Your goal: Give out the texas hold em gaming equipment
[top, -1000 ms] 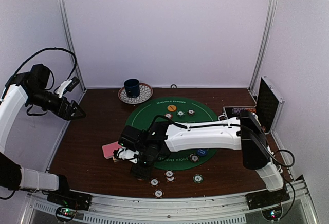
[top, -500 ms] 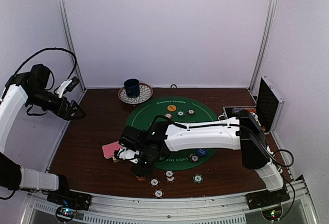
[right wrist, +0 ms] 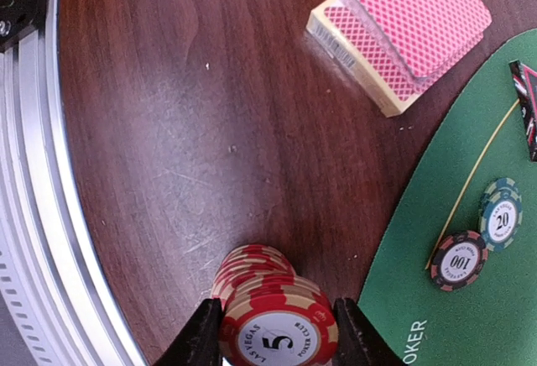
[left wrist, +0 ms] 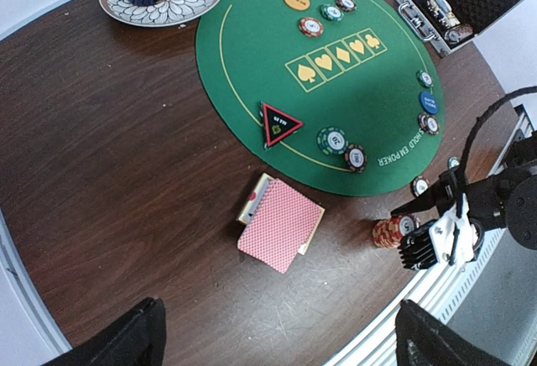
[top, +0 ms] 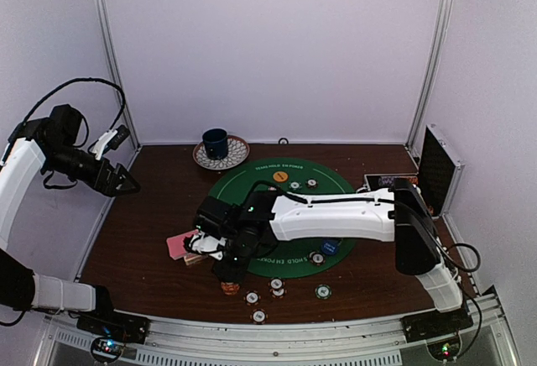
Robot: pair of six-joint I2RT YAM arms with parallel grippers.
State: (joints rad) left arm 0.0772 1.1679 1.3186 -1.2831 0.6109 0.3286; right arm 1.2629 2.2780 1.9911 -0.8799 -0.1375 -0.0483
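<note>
A leaning stack of red poker chips (right wrist: 264, 295) stands on the wood just off the green mat (left wrist: 352, 89); it also shows in the top view (top: 229, 287). My right gripper (right wrist: 273, 332) is over it, jaws narrowly parted on either side of the top chip. Pink-backed cards (left wrist: 281, 225) lie on their box (right wrist: 352, 55) to the left. The red-rimmed triangle (left wrist: 279, 122), several chips (left wrist: 333, 140), the orange button (left wrist: 296, 0) and the blue button (left wrist: 429, 101) lie on the mat. My left gripper (top: 126, 185) is open, high at the left.
A dark blue mug (top: 216, 142) on a patterned plate stands at the back. An open chip case (top: 436, 169) sits at the right edge. Loose chips (top: 276, 284) lie near the front rail (top: 268, 337).
My right gripper has closed on the top of the red chip stack. The left arm has not moved.
</note>
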